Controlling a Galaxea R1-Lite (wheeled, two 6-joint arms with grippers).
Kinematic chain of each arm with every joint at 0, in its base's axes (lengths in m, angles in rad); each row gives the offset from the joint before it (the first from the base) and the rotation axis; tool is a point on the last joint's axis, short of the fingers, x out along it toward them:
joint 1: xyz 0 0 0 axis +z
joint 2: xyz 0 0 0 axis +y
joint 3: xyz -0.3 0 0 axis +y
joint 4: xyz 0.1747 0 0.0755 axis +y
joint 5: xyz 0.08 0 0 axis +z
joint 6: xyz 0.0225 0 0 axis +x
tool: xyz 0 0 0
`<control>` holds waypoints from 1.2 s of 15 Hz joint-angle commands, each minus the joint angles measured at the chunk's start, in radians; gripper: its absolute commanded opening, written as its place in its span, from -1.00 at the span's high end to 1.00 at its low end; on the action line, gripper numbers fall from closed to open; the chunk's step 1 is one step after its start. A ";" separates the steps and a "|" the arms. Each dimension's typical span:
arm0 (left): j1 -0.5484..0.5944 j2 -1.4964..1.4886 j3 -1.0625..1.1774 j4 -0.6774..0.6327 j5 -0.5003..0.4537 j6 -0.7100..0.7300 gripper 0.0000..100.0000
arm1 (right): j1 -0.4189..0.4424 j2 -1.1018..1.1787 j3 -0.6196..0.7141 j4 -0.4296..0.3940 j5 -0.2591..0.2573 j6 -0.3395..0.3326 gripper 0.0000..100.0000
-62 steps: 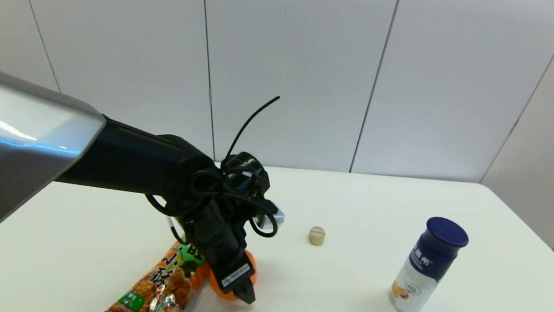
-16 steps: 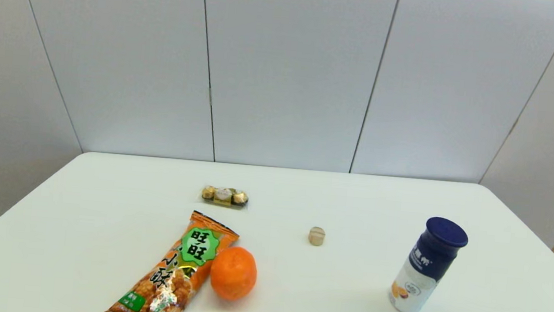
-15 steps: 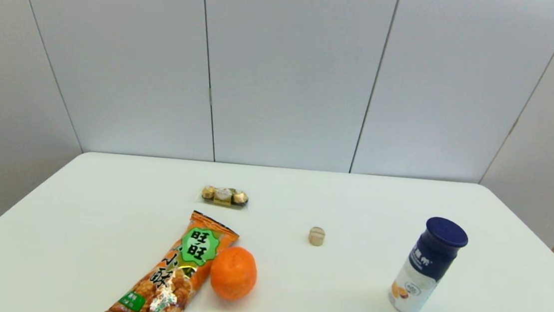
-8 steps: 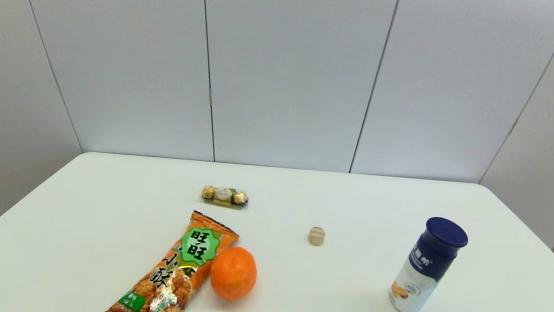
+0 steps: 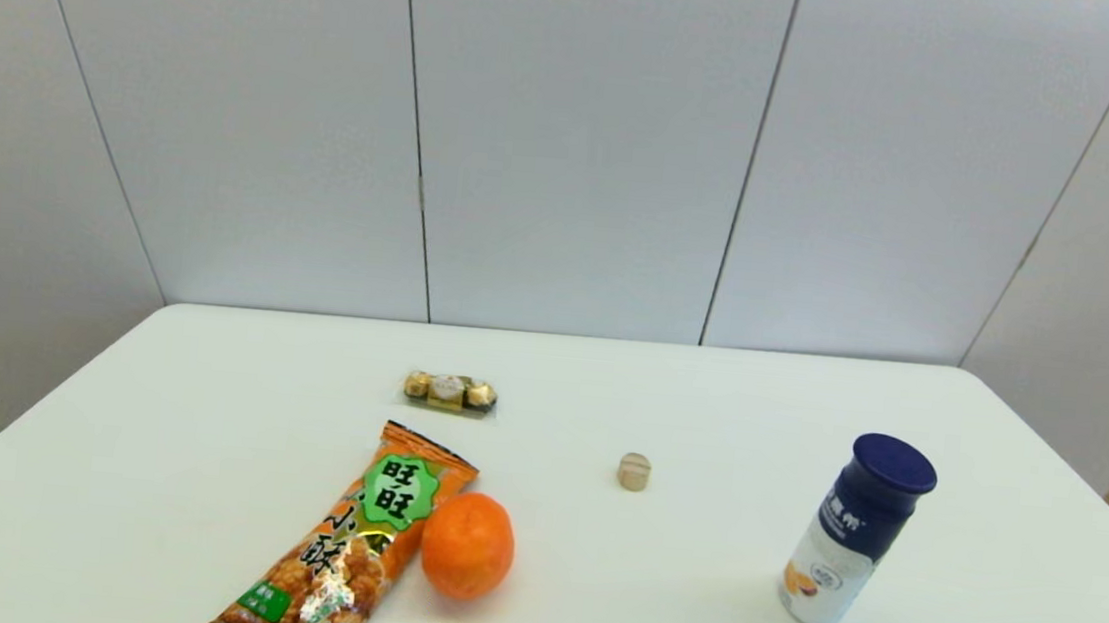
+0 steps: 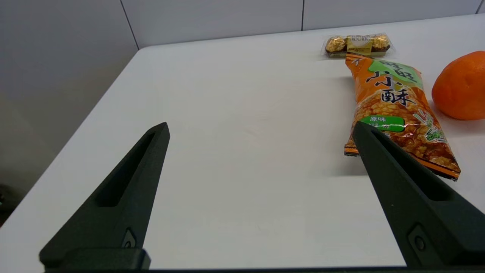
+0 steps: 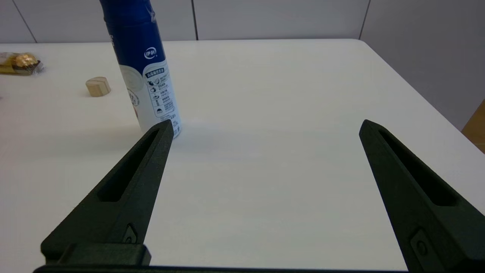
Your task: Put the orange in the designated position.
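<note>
Desk (image 5: pixel 202 441): you see the white desk carrying everything, with no arm over it in the head view now; a few seconds ago your left arm reached across it
Left claw (image 6: pixel 259 129): you have it pulled back low at the desk's left side, fingers spread wide with nothing between them; earlier it was down on the orange
Right claw (image 7: pixel 265 125): you find it parked low at the right side, fingers spread wide and empty, the bottle just beyond one finger
Snack bag (image 5: pixel 343 549): the long orange bag with the green label lies flat at the near left, unmoved over the last second
Bottle (image 5: pixel 856 534): blue-capped and white-bodied, it stands upright well to the right
Orange (image 5: pixel 467 545): you see it resting on the desk at the near centre-left, touching or just beside the bag's right edge, free of any claw
Chocolate pack (image 5: pixel 450 391): it lies behind the bag
Wooden plug (image 5: pixel 634 471): small and round, it sits between the orange and the bottle, apart from both
Meaning for the task: the release and retreat look finished, so you can likely treat the placement as done, though no marked spot shows to confirm it
</note>
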 commanded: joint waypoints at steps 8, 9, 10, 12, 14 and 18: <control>0.000 0.001 0.002 0.001 0.004 -0.068 -1.00 | 0.000 0.001 0.000 0.000 0.000 0.000 -1.00; 0.000 0.001 0.002 0.001 0.004 -0.068 -1.00 | 0.000 0.001 0.000 0.000 0.000 0.000 -1.00; 0.000 0.001 0.002 0.001 0.004 -0.068 -1.00 | 0.000 0.001 0.000 0.000 0.000 0.000 -1.00; 0.000 0.001 0.002 0.001 0.004 -0.068 -1.00 | 0.000 0.001 0.000 0.000 0.000 0.000 -1.00; 0.000 0.001 0.002 0.001 0.004 -0.068 -1.00 | 0.000 0.001 0.000 0.000 0.000 0.000 -1.00; 0.000 0.001 0.002 0.001 0.004 -0.068 -1.00 | 0.000 0.001 0.000 0.000 0.000 0.000 -1.00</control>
